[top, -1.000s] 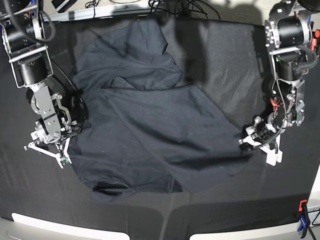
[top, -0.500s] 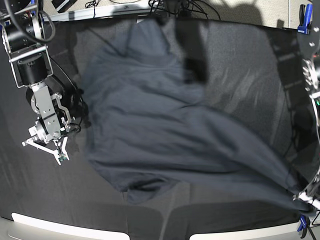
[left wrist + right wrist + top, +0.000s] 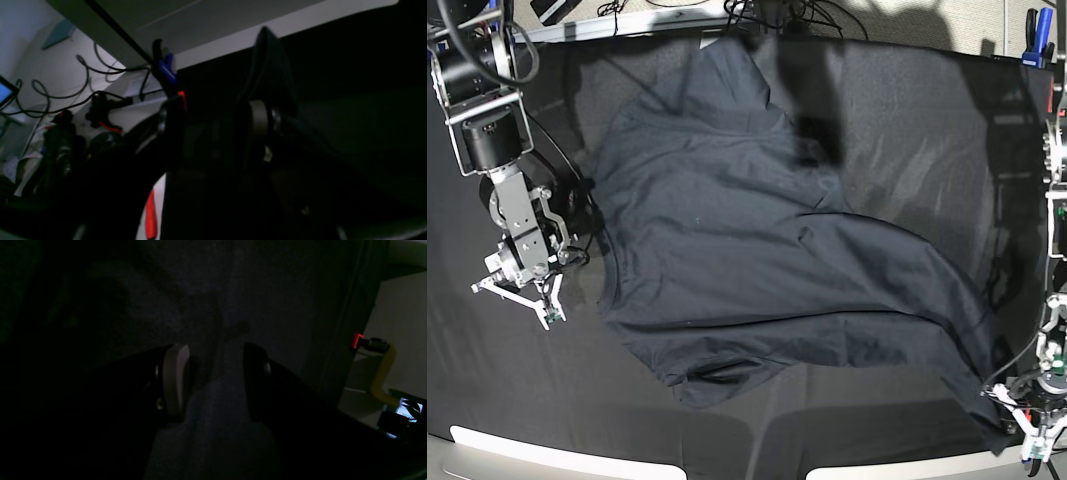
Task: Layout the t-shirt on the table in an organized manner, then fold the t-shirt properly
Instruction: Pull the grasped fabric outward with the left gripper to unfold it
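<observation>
The dark t-shirt (image 3: 757, 250) lies spread over the black table (image 3: 907, 100), its body drawn out in a long sweep toward the near right corner. My left gripper (image 3: 1032, 425) sits at that corner, at the shirt's stretched tip. In the left wrist view its jaws (image 3: 215, 133) stand apart, and a fold of the t-shirt (image 3: 270, 66) is draped over the right finger. My right gripper (image 3: 522, 300) hovers just off the shirt's left edge, apart from the cloth. The right wrist view shows this gripper (image 3: 215, 380) open over the bare table (image 3: 233, 290), nothing between its fingers.
A blue clamp (image 3: 1031, 25) grips the far right corner of the table, and another blue clamp (image 3: 166, 68) shows near my left gripper. A red-tipped clamp (image 3: 356, 340) sits beyond the table's edge. Cables (image 3: 767, 10) run along the back. The pale rim (image 3: 557, 450) marks the front edge.
My left arm has swept to the near right corner, dragging the shirt's edge and stretching it out, and its jaws have parted. The right gripper has barely shifted.
</observation>
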You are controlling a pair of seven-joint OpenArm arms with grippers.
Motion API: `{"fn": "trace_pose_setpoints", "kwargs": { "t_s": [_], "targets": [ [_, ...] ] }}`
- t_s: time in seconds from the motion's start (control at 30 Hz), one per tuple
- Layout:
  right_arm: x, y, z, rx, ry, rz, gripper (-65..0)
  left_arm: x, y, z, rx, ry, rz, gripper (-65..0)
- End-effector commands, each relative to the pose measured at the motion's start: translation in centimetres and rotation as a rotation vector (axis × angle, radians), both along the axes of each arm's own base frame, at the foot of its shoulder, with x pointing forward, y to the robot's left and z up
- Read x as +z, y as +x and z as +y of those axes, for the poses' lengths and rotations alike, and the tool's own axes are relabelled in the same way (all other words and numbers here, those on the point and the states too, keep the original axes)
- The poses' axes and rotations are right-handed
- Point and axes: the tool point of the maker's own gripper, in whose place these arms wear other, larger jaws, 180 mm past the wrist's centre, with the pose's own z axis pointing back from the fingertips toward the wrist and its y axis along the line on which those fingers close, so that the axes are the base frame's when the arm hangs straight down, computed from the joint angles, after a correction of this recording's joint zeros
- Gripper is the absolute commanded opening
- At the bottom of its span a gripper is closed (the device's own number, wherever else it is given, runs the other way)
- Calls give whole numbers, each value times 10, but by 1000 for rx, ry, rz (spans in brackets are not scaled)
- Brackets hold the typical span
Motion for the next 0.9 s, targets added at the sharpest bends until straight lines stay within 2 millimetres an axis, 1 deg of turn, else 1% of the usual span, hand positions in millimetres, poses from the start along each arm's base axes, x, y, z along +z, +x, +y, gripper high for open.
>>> {"fn": "trace_pose_setpoints", "kwargs": {
  "t_s": [0.0,0.1,0.13,0.23,0.37,0.5,0.63,0.7,0.8,0.87],
  "targets": [
    [22,15,-9,-4,-29,-58,-388,36,7,13,26,-19,-84,-404],
    [22,15,-9,-4,-28,-58,-388,38,4,20,45,-127,-98,-404],
    [22,15,-9,-4,-29,-58,-388,40,3,23,50,-136,-102,-404],
    [22,15,-9,-4,-28,-59,-388,41,-1,35,70,-105,-87,-405],
    [22,15,-9,-2,-28,-61,-388,30,-9,52,113,-27,-2,-413],
    [22,15,-9,-2,-28,-61,-388,30,-12,59,128,-34,6,-420],
    [23,18,-5,19,-23,-76,-389,31,-13,59,130,-140,-10,-420],
    [22,19,2,56,-14,-69,-389,28,-14,55,106,-149,8,-420],
    [27,21,26,149,8,-93,-389,21,-16,54,104,-148,46,-420],
    [34,18,47,203,26,-129,-389,16,-18,55,115,-143,76,-420]
  ]
}}
